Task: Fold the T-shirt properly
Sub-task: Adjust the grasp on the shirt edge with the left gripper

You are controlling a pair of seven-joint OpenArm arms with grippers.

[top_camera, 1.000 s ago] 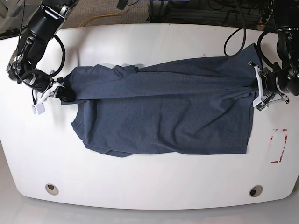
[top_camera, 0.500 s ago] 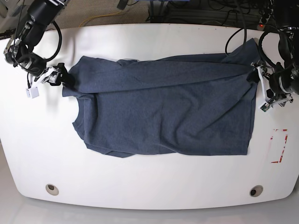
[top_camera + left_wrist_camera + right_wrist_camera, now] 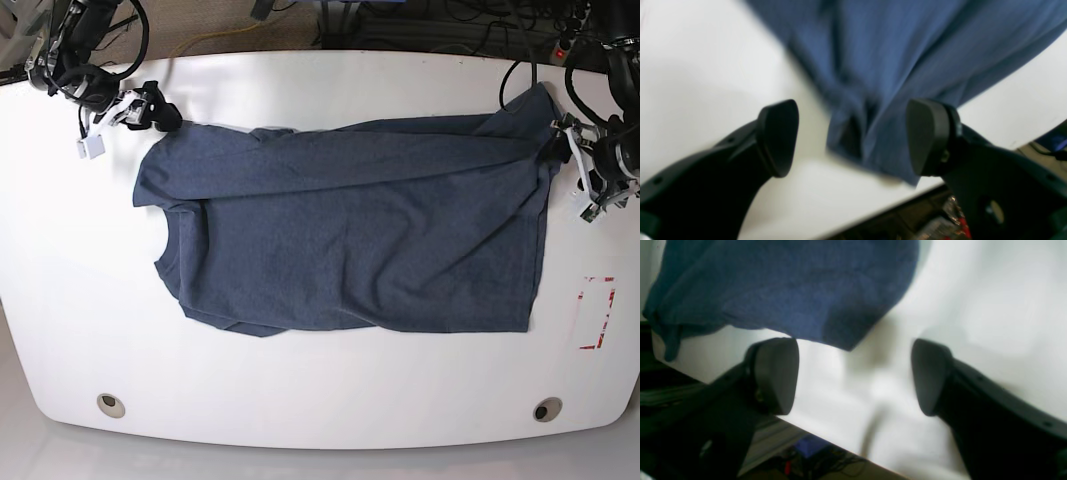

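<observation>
The dark navy T-shirt (image 3: 350, 240) lies spread across the white table (image 3: 330, 400), its far edge folded over toward the front. In the base view my left gripper (image 3: 585, 172) sits at the shirt's right edge. In the left wrist view the left gripper (image 3: 853, 138) is open, and a blurred edge of the T-shirt (image 3: 873, 66) lies between the wide-apart pads (image 3: 778, 136). My right gripper (image 3: 137, 108) is at the far left, by the shirt's corner. In the right wrist view the right gripper (image 3: 851, 376) is open and holds nothing, and a corner of the T-shirt (image 3: 790, 290) ends just beyond it.
A red-and-white marker (image 3: 597, 312) lies on the table at the right. Two round holes (image 3: 111, 405) (image 3: 547, 409) sit near the front edge. Cables (image 3: 440, 20) run behind the far edge. A small white tag (image 3: 90, 147) hangs by the right gripper.
Both grippers have opened and let go of the shirt's ends. The right arm has moved toward the far edge, while the shirt lies much as before.
</observation>
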